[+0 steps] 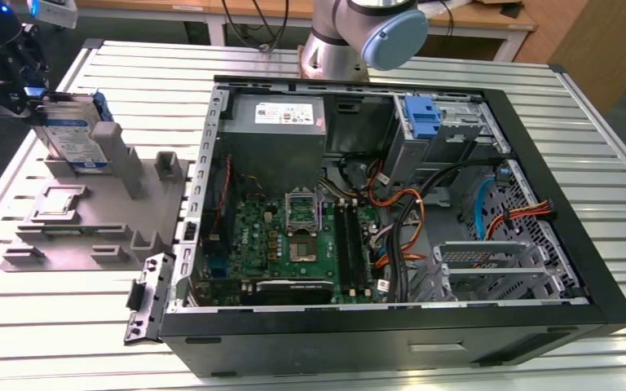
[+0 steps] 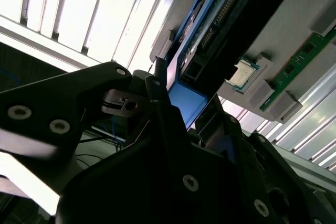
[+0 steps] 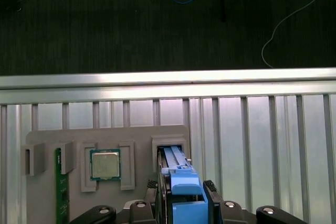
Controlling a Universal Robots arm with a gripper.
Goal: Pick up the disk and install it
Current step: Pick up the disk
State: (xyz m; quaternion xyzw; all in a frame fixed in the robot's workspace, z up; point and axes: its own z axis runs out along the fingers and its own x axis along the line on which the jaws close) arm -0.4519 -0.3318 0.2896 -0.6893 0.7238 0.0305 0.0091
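On the grey stand, jaws clasp the upright disk beside a processor.

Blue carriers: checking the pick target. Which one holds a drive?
The one around the disk, upright in the grey stand; the blue bracket in the computer case looks bare.

**Slatted table, dark floor**

A pale metal table of long slats catches bright light. Past its edge, in the first wrist view, lies dark carpet with a blue cable looped on it. In the exterior view a wooden desk stands behind.
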